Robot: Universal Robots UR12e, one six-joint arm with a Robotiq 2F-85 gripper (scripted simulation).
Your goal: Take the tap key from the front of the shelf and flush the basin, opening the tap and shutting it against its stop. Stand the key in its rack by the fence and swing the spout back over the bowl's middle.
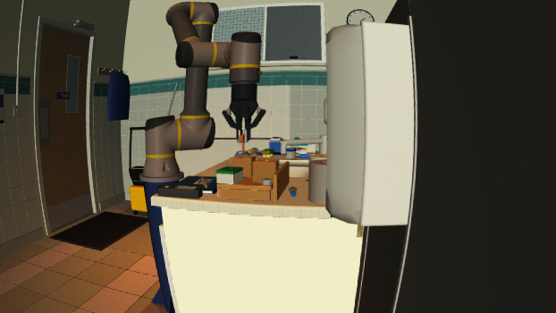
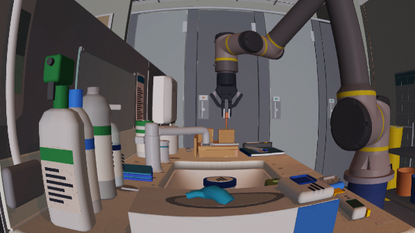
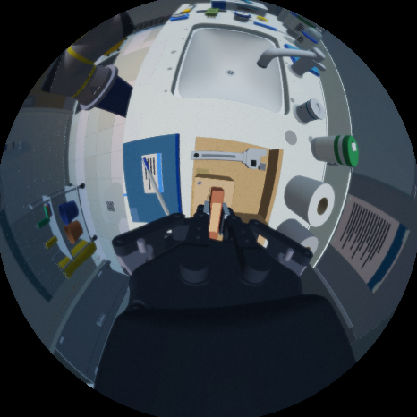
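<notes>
The orange tap key stands upright in the wooden rack block on the wooden tray, its shaft pointing down into the block. I grip the key's top in my closed gripper, well above the worktop. Beyond the tray lies the basin, with the grey spout reaching from the wall side over the bowl's edge rather than its middle. The tap post stands at the basin's corner.
Beside the tray lie a blue notebook with a pen, paper rolls and a green-banded jar, and on the tray an adjustable spanner. Bottles and a soap dispenser line the wall. My arm's base stands beside the basin.
</notes>
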